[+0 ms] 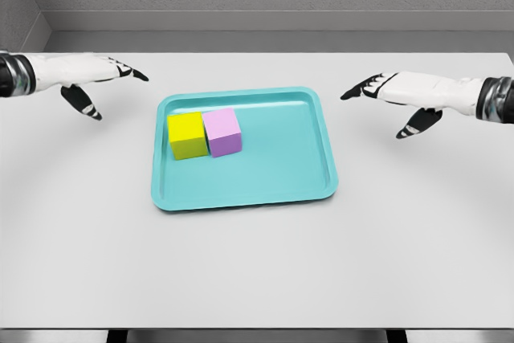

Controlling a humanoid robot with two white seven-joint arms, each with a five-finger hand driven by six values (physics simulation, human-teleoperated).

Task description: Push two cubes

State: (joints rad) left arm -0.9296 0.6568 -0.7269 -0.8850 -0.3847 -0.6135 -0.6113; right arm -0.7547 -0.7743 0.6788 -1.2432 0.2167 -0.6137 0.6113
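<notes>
A yellow cube (pixel 186 135) and a purple cube (pixel 222 132) sit side by side, touching, in the left part of a teal tray (pixel 281 158) at the table's middle. My left hand (pixel 100 82) hovers left of the tray, fingers spread and holding nothing, well apart from the yellow cube. On the other side my right hand (pixel 389 98) hangs to the right of the tray, fingers also spread and empty, far from the purple cube.
The tray lies on a light grey table (pixel 257 271) whose front edge runs along the bottom of the view. A grey wall stands behind the table's far edge.
</notes>
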